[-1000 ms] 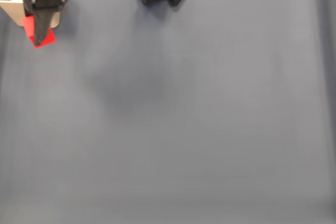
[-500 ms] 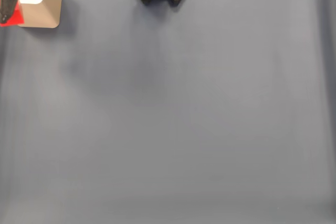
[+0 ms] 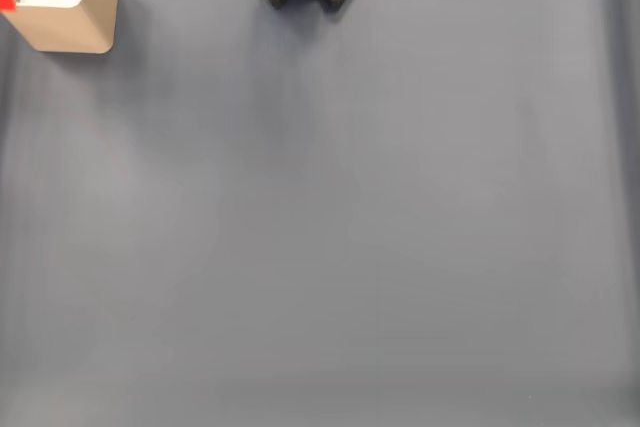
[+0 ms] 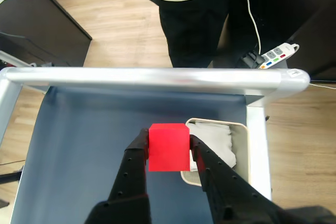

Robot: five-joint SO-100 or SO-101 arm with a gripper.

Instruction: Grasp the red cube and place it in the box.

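— What's the pincer (image 4: 168, 148) doing?
— Its two black fingers (image 4: 134, 163) are clenched on the smooth, sharp-edged red cube (image 4: 168, 147), above the near rim of the rounded tan box (image 4: 242, 150) with white lining on the grey-blue tabletop (image 3: 330, 217).

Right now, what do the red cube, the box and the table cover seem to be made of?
The red cube, held in the claw: probably plastic or foam, with flat matt faces and sharp edges.
The box: looks like thin tan cardboard with rounded corners in the fixed view, and a white, soft-looking lining inside.
The table cover: a dark blue-grey matt sheet, perhaps cloth or rubber; I cannot tell which.
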